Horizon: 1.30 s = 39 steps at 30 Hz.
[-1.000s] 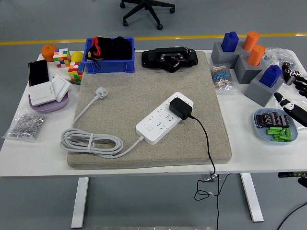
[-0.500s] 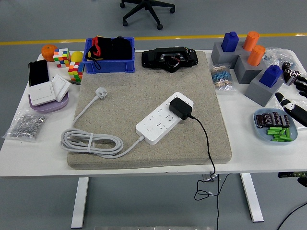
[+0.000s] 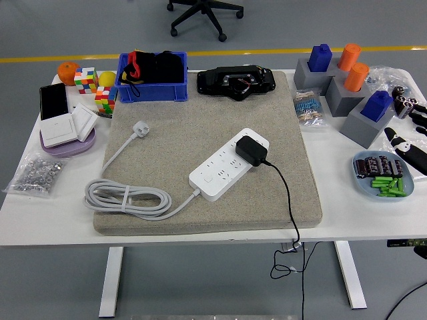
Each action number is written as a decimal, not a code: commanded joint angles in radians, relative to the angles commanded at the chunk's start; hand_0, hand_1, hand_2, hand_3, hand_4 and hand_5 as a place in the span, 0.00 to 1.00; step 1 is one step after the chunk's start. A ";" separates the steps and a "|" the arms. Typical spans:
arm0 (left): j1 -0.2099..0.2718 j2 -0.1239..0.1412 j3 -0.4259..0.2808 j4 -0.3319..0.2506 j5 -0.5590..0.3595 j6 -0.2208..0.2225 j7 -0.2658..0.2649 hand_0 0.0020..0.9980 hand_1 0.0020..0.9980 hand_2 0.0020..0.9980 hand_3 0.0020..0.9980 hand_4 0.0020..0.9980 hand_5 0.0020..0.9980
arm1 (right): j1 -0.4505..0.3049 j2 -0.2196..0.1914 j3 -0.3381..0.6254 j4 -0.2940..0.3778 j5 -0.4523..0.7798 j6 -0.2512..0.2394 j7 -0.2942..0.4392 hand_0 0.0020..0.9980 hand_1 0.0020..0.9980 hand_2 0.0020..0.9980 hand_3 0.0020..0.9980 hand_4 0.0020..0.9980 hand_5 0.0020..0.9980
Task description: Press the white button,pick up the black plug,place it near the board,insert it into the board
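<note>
Over at the right edge, the right hand (image 3: pixel 408 137) hangs with its black-and-white fingers (image 3: pixel 400 142) spread loose, holding nothing, just above the pale blue oval dish (image 3: pixel 363 183) of green and dark pieces. Grey blocks (image 3: pixel 368 122) with blue and orange pegs stand beside it on the white bench (image 3: pixel 53 210). The black plug (image 3: pixel 251 151) sits in the white power strip (image 3: pixel 228 164) on the beige felt mat (image 3: pixel 200 120).

The robot's right hand (image 3: pixel 408 137) pokes in at the far right edge, fingers spread and holding nothing.
</note>
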 joint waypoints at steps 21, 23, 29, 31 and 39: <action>-0.002 0.003 -0.001 0.000 0.007 -0.002 0.002 0.69 0.68 0.66 0.69 0.57 0.19 | 0.004 -0.004 -0.005 0.004 -0.002 0.000 0.000 0.78 0.75 0.71 0.73 0.90 0.26; -0.002 0.004 -0.001 0.000 0.008 -0.002 0.002 0.69 0.68 0.66 0.69 0.57 0.19 | 0.004 -0.003 -0.006 0.004 -0.003 0.000 0.000 0.78 0.75 0.70 0.73 0.90 0.26; 0.001 0.006 -0.004 0.000 0.013 -0.002 0.003 0.69 0.68 0.66 0.69 0.57 0.19 | 0.002 -0.004 -0.008 0.003 -0.002 0.001 0.000 0.78 0.75 0.70 0.73 0.90 0.26; 0.001 0.006 -0.002 0.000 0.012 -0.002 0.003 0.69 0.68 0.66 0.69 0.57 0.19 | 0.002 -0.005 -0.008 0.002 -0.002 0.001 -0.001 0.78 0.75 0.70 0.73 0.90 0.26; -0.002 0.006 0.007 0.000 0.010 -0.004 0.002 0.69 0.68 0.66 0.69 0.57 0.19 | 0.004 -0.004 -0.003 0.001 -0.001 0.003 -0.001 0.78 0.75 0.70 0.73 0.90 0.26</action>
